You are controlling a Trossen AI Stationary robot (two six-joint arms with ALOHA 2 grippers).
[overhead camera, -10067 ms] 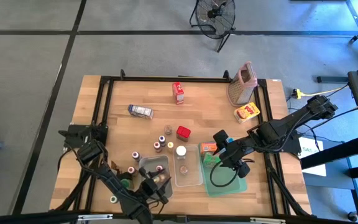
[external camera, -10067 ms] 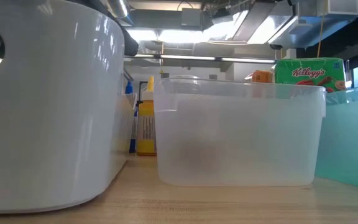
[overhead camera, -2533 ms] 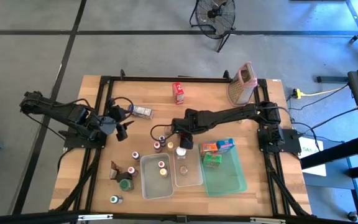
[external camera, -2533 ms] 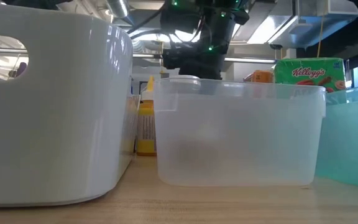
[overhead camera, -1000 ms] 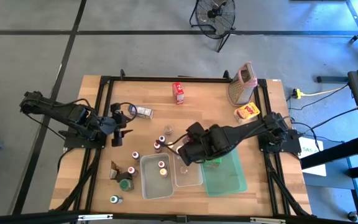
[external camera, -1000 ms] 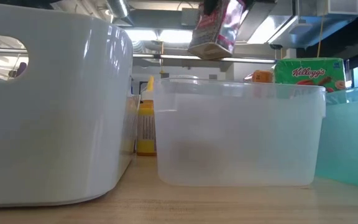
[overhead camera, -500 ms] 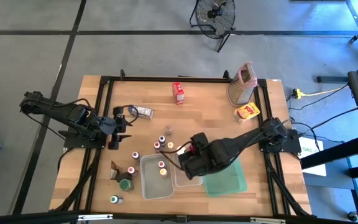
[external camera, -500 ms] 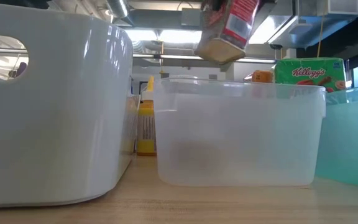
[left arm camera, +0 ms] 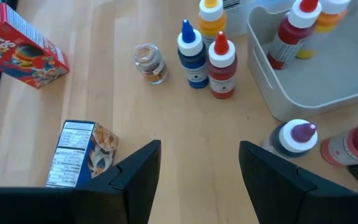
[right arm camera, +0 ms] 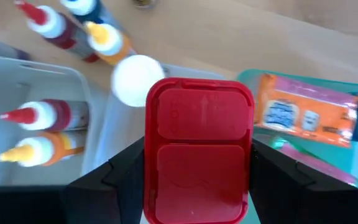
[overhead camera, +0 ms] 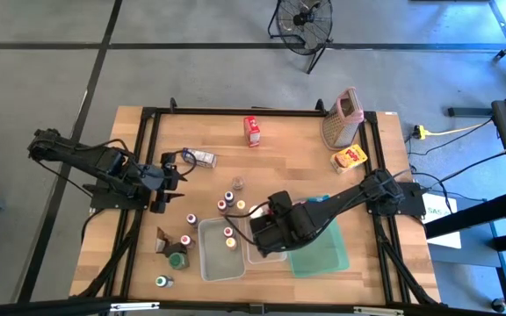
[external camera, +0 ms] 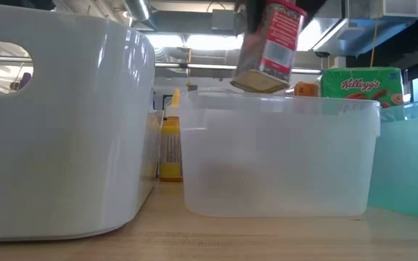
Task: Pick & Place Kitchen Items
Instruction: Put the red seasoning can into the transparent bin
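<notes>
Red-lidded and red-labelled, a spice container (right arm camera: 197, 149) sits clamped between the fingers of the right pincer (right arm camera: 197, 186), held just above the smaller clear tub (external camera: 281, 156); in the low view the container (external camera: 269, 47) hangs slightly tilted over the tub's rim. From above, the right arm covers this tub, between the larger white tub (overhead camera: 207, 254) and the green tray (overhead camera: 323, 259). A red-capped and a yellow-capped bottle (right arm camera: 39, 115) lie inside the white tub, and an orange and pink carton (right arm camera: 303, 112) rests in the tray.

Over the counter's (overhead camera: 297, 145) left side, the left pincer (left arm camera: 197, 165) hovers with its fingers parted and nothing between them. Ahead of it lie a small blue carton (left arm camera: 79, 152), a red carton (left arm camera: 17, 46), a tiny jar (left arm camera: 151, 62) and several upright squeeze bottles (left arm camera: 207, 59). The pink-topped grater (overhead camera: 341, 118) stands near the counter's far right corner.
</notes>
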